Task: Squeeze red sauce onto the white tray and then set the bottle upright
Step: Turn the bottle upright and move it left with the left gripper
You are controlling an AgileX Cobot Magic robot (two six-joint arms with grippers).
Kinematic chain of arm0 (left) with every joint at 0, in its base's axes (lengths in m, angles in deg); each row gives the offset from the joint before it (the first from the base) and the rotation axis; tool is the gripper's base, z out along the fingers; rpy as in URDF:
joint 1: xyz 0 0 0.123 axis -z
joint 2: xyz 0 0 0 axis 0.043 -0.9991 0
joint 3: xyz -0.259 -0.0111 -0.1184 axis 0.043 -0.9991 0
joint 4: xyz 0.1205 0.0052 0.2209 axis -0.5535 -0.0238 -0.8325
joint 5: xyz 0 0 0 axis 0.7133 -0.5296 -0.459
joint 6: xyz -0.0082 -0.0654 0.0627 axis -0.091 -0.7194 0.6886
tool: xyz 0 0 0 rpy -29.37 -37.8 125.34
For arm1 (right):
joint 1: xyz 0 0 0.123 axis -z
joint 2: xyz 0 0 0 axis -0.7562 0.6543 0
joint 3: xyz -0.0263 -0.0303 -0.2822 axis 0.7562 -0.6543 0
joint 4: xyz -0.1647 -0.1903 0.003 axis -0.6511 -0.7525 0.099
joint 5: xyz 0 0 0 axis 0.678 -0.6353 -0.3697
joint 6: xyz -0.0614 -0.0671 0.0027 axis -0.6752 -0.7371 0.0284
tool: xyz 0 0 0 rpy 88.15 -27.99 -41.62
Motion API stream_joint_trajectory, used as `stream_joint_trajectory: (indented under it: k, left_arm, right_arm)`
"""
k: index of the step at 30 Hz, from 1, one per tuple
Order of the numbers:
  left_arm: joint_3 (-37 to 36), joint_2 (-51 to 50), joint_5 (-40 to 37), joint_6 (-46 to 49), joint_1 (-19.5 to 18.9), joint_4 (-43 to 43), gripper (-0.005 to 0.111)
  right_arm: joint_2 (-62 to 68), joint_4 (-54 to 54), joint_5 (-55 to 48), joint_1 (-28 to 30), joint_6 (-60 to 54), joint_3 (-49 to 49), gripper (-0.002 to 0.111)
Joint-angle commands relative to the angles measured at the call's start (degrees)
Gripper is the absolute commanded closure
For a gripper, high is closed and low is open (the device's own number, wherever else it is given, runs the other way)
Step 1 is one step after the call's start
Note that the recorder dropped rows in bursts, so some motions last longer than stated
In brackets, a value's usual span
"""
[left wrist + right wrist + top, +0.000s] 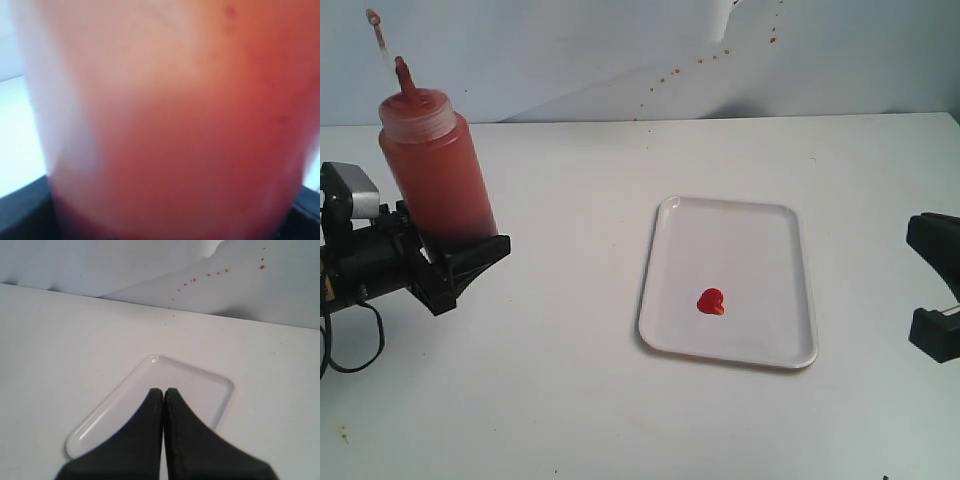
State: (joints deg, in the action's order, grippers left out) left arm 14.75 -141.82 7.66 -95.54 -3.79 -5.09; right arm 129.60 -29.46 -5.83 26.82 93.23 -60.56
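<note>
The bottle (435, 165) is held up off the table at the far left, tilted slightly, full of red sauce, with its red nozzle (406, 78) pointing up and the strap with its cap (373, 18) above it. My left gripper (470, 265) is shut on the bottle's lower part and hides its base. In the left wrist view the bottle (170, 125) fills the picture as a blur, and dark fingers (20, 220) show at the corners. The white tray (730, 225) lies right of the middle with a heart-shaped blob of red sauce (711, 301) on it. My right gripper (163, 392) is shut and empty, to the right of the tray (195, 377).
The right arm's gripper (935, 285) sits at the right edge of the exterior view, apart from the tray. Small brownish specks (700, 60) dot the back wall. A black cable (360, 350) loops under the left arm.
</note>
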Motion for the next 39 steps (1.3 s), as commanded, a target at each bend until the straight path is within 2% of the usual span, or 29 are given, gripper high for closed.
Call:
stream_joint_trajectory:
  k: [1, 14, 22, 30, 33, 39]
  left_arm:
    - [-0.2, 0.9, 2.7, 0.7, -0.2, 0.3, 0.107]
    - [-0.2, 0.9, 2.7, -0.3, -0.2, -3.5, 0.107]
    - [-0.2, 0.9, 2.7, -1.5, -0.2, -10.1, 0.107]
    - [-0.2, 0.9, 2.7, -1.5, -0.2, -21.4, 0.107]
    - [-0.2, -0.7, 2.7, -1.5, -0.2, -24.4, 0.107]
    - [-0.2, -6.8, 2.7, 1.8, -0.2, -24.8, 0.107]
  right_arm:
    - [-0.3, 0.2, 2.5, 0.0, -0.3, -0.3, 0.108]
    - [-0.3, 0.5, 8.0, 0.0, -0.2, -0.3, 0.108]
    - [-0.3, 0.5, 8.0, 0.0, -0.2, -0.3, 0.108]
    - [-0.3, 0.5, 8.0, 0.0, -0.2, -0.3, 0.108]
    - [-0.3, 0.5, 8.1, 0.0, -0.1, -0.3, 0.108]
    - [-0.3, 2.6, 8.5, 0.0, 0.4, -0.3, 0.108]
